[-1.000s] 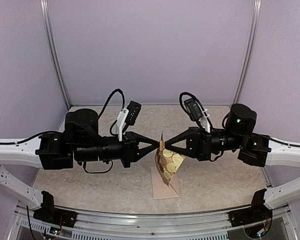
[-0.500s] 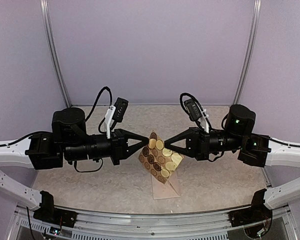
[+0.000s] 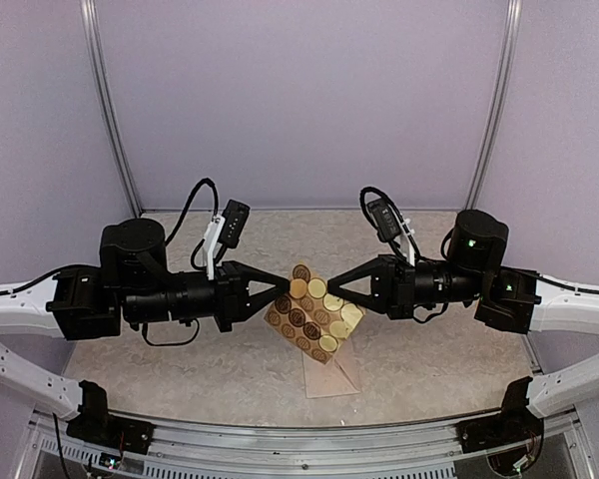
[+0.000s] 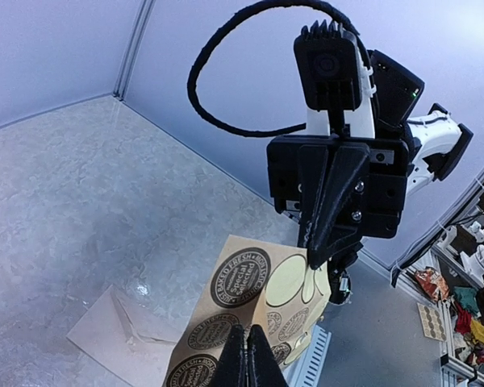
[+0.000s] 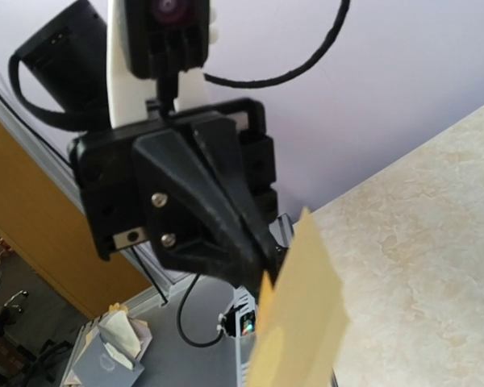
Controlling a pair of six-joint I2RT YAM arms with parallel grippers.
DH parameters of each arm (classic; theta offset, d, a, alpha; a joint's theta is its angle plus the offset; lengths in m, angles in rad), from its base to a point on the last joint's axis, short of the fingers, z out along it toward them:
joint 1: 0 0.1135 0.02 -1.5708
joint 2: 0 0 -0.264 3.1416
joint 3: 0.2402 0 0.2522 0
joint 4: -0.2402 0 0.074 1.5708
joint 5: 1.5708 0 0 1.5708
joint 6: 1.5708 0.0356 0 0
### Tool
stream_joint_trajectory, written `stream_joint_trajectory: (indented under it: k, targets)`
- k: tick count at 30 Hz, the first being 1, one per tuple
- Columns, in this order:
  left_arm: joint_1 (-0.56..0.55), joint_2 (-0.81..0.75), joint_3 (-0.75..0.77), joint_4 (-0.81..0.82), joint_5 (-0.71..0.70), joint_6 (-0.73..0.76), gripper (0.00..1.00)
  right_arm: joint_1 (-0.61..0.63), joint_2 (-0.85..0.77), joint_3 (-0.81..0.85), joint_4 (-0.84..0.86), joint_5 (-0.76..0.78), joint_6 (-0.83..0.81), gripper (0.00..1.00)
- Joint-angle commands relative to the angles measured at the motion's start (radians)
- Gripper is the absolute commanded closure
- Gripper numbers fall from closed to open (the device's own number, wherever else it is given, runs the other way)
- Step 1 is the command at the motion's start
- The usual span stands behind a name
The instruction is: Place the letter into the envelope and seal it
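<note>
Over flat beige envelope [image 3: 330,381], round-sticker paper sheet [image 3: 309,311]

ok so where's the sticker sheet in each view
top external: sticker sheet at centre, pinched between the left tool and the right tool, above the table.
left wrist: bottom centre, printed face showing.
right wrist: lower centre, plain yellow back showing.
shared landmark: the marbled table, under the sheet in all three.
</note>
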Motion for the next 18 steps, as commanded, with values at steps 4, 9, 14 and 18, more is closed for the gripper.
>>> stream_joint_trajectory:
  k: [4, 9, 14, 18]
  targets:
    - [0.011, -0.015, -0.025, 0.047, 0.076, -0.015, 0.82, 0.006, -0.015, -0.017, -0.002, 0.011, -0.004, 1.0]
    - [0.011, 0.004, -0.023, 0.067, 0.09, -0.016, 0.72, 0.007, -0.012, -0.018, 0.0, 0.006, -0.003, 1.0]
    - [0.012, 0.021, -0.018, 0.079, 0.105, -0.017, 0.73, 0.006, -0.009, -0.018, -0.001, 0.003, -0.003, 1.0]
    - [0.012, 0.028, -0.019, 0.087, 0.124, -0.02, 0.81, 0.004, -0.013, -0.02, -0.003, 0.011, -0.004, 1.0]
